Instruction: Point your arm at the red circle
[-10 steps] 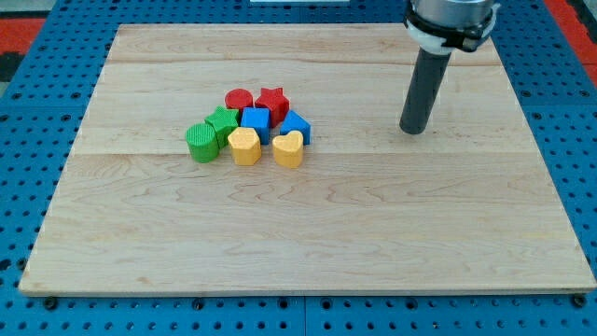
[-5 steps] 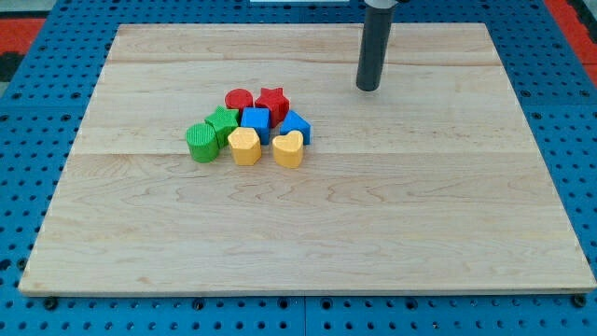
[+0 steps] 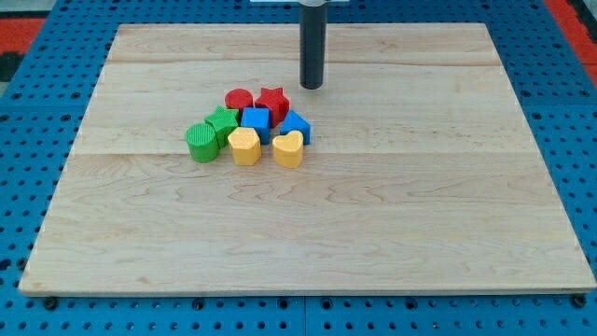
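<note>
Pale wood planks make up the bench (image 3: pixel 308 233), which sits on a blue perforated base (image 3: pixel 28 187); the near half of the board carries no blocks.

Nearest the view's bottom in the cluster are two yellow pieces side by side: a yellow hexagon-like block (image 3: pixel 244 146) on the view's left and a yellow heart (image 3: pixel 288 148) on the right. Level with them, further to the view's left, stands a green cylinder (image 3: pixel 200 143), and a green star (image 3: pixel 223 122) touches it just behind.

Next row back — a blue cube (image 3: pixel 256 120) in the middle, with a second blue block (image 3: pixel 296 124) on its right; the shape of that one is a triangle.

At the far edge of the cluster sits the red circle (image 3: pixel 239 100), upright, directly beside a red star (image 3: pixel 272 101) on its right. Both touch the blue cube's back side or stand just beside it.

Beyond the cluster, my tip (image 3: pixel 311 87) rests on the board to the upper right of the red star, near it but apart, and further from the red circle. No jaws are fitted — the rod ends plain.
</note>
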`<move>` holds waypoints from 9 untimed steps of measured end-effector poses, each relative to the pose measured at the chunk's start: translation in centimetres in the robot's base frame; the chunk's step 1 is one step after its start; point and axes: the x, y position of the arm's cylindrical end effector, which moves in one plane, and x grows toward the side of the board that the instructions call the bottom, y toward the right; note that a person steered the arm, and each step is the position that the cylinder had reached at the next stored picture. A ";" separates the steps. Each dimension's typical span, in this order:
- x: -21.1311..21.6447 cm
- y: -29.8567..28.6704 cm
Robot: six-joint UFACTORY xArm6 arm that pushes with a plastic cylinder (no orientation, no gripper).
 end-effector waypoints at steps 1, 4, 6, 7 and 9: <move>0.0 -1.8; 0.0 -5.4; 0.0 -7.5; 0.0 -8.2; -0.5 -9.3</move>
